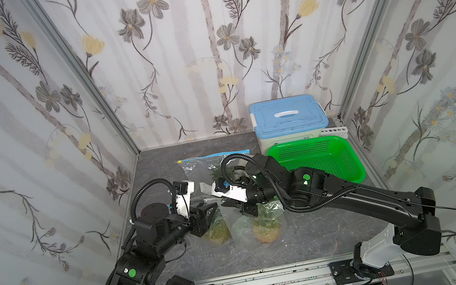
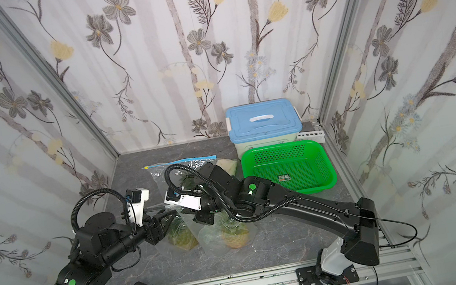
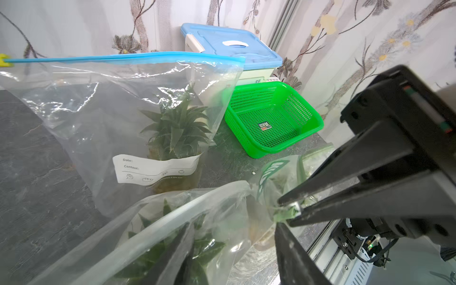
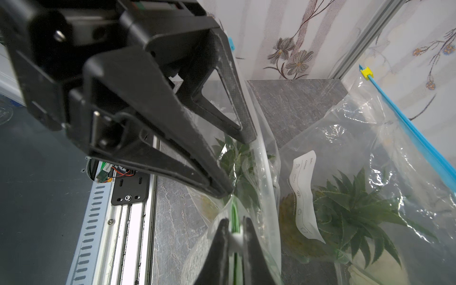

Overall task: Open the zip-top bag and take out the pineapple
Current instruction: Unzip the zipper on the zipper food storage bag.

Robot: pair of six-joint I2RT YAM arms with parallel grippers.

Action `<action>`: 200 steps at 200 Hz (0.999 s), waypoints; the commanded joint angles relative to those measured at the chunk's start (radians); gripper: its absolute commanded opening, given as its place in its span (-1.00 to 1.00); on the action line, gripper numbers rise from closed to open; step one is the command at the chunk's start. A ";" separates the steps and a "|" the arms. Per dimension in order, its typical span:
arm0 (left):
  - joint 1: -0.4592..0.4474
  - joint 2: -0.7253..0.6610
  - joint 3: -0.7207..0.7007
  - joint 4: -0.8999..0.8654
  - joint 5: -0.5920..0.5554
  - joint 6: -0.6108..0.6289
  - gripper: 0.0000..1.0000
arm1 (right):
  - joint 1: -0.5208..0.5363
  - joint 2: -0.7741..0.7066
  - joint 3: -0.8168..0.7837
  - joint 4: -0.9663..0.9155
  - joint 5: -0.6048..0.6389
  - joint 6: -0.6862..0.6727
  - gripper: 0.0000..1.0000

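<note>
Table (image 1: 161, 167) of dark marbled grey, seen from above and from both wrist cameras. At the back stand a blue-lidded box (image 1: 288, 116) and, in front of it, a green basket (image 1: 318, 159). A large bag (image 3: 98, 98) with a blue zip stands behind the arms, with a pineapple of its own inside.

Nearer the robot, between the two arms, is the zip-top bag (image 3: 217, 204) being worked on, with another bagged pineapple (image 1: 267, 231) just beside it. Its rim looks pressed together, so the opening seems still to be done. The pineapple (image 3: 207, 246) is inside this bag, with green crown leaves showing through the film. Taking it out is left to do.

The right hand (image 3: 286, 212) is closed, pinching the green zip strip (image 4: 234, 214) at one end of the rim. The left hand (image 4: 235, 166) has its jaws apart, straddling the rim near the crown and gripping nothing that shows.
</note>
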State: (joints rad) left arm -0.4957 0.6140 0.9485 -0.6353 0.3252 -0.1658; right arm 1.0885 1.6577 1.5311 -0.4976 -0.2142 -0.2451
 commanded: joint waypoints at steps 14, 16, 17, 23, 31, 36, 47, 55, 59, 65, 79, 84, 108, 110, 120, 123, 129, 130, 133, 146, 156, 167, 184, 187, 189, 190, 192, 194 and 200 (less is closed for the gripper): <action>0.000 0.003 -0.009 0.089 0.058 0.005 0.04 | 0.001 0.009 0.003 0.024 -0.021 -0.019 -0.80; 0.000 0.002 -0.011 0.092 0.059 0.005 0.04 | 0.001 0.010 0.003 0.025 -0.021 -0.019 -0.80; 0.000 0.001 -0.011 0.093 0.059 0.005 0.04 | 0.001 0.010 0.003 0.025 -0.021 -0.019 -0.80; 0.000 -0.004 -0.014 0.095 0.059 0.007 0.04 | 0.000 0.010 0.003 0.027 -0.020 -0.020 -0.80; 0.000 -0.010 -0.018 0.097 0.064 0.009 0.03 | 0.001 0.010 0.003 0.028 -0.019 -0.021 -0.79; 0.000 -0.015 -0.020 0.097 0.066 0.010 0.03 | 0.001 0.010 0.003 0.028 -0.020 -0.022 -0.79; 0.000 -0.021 -0.022 0.094 0.068 0.010 0.03 | 0.001 0.015 0.004 0.030 -0.017 -0.022 -0.79; 0.000 -0.026 -0.025 0.094 0.068 0.009 0.03 | 0.001 0.017 0.006 0.031 -0.016 -0.024 -0.79; 0.000 -0.029 -0.026 0.094 0.069 0.009 0.03 | 0.001 0.019 0.008 0.031 -0.016 -0.023 -0.79; 0.001 -0.032 -0.028 0.095 0.074 0.009 0.02 | 0.000 0.021 0.009 0.033 -0.016 -0.023 -0.79; 0.000 -0.034 -0.033 0.097 0.076 0.008 -0.02 | 0.001 0.024 0.011 0.036 -0.017 -0.024 -0.79; 0.000 -0.032 -0.032 0.097 0.078 0.008 -0.04 | 0.001 0.024 0.011 0.038 -0.017 -0.024 -0.79; 0.000 -0.002 -0.031 0.097 0.075 0.002 -0.15 | 0.001 0.022 0.012 0.043 -0.021 -0.023 -0.79; 0.000 0.000 -0.031 0.097 0.077 0.000 -0.16 | 0.001 0.022 0.011 0.043 -0.020 -0.023 -0.78; -0.001 0.012 -0.032 0.109 0.101 0.006 -0.25 | 0.001 0.023 0.011 0.044 -0.021 -0.023 -0.79; -0.001 0.015 -0.034 0.113 0.104 0.003 -0.26 | 0.001 0.022 0.011 0.044 -0.020 -0.023 -0.78; -0.001 0.020 -0.037 0.123 0.109 -0.003 -0.27 | 0.001 0.024 0.011 0.043 -0.020 -0.023 -0.78; -0.001 0.021 -0.037 0.125 0.110 -0.004 -0.27 | 0.001 0.024 0.011 0.043 -0.020 -0.023 -0.78; -0.001 0.022 -0.039 0.128 0.111 -0.005 -0.27 | 0.001 0.024 0.011 0.044 -0.021 -0.023 -0.78; -0.001 0.026 -0.043 0.137 0.112 -0.010 -0.29 | 0.001 0.024 0.009 0.044 -0.017 -0.025 -0.78; -0.001 0.026 -0.043 0.138 0.107 -0.010 -0.31 | 0.001 0.022 0.008 0.044 -0.016 -0.025 -0.79; -0.001 0.023 -0.042 0.136 0.103 -0.010 -0.35 | 0.001 0.023 0.008 0.045 -0.015 -0.026 -0.78; -0.001 0.021 -0.045 0.136 0.108 -0.012 -0.39 | 0.001 0.022 0.008 0.047 -0.014 -0.028 -0.79; -0.001 0.022 -0.045 0.136 0.109 -0.011 -0.40 | 0.001 0.021 0.008 0.047 -0.014 -0.028 -0.78; -0.001 0.023 -0.045 0.136 0.110 -0.013 -0.40 | 0.001 0.021 0.008 0.048 -0.014 -0.028 -0.78; -0.001 0.023 -0.045 0.137 0.110 -0.013 -0.41 | 0.001 0.022 0.008 0.047 -0.014 -0.029 -0.78; -0.001 0.023 -0.046 0.138 0.111 -0.013 -0.41 | 0.001 0.021 0.008 0.049 -0.014 -0.029 -0.78; -0.001 0.023 -0.047 0.138 0.113 -0.012 -0.42 | 0.001 0.021 0.008 0.050 -0.013 -0.028 -0.78; -0.001 0.024 -0.049 0.139 0.117 -0.013 -0.43 | 0.001 0.019 0.008 0.051 -0.011 -0.029 -0.79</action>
State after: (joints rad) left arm -0.4965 0.6357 0.9062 -0.5301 0.4229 -0.1837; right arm 1.0874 1.6779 1.5341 -0.4950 -0.2119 -0.2523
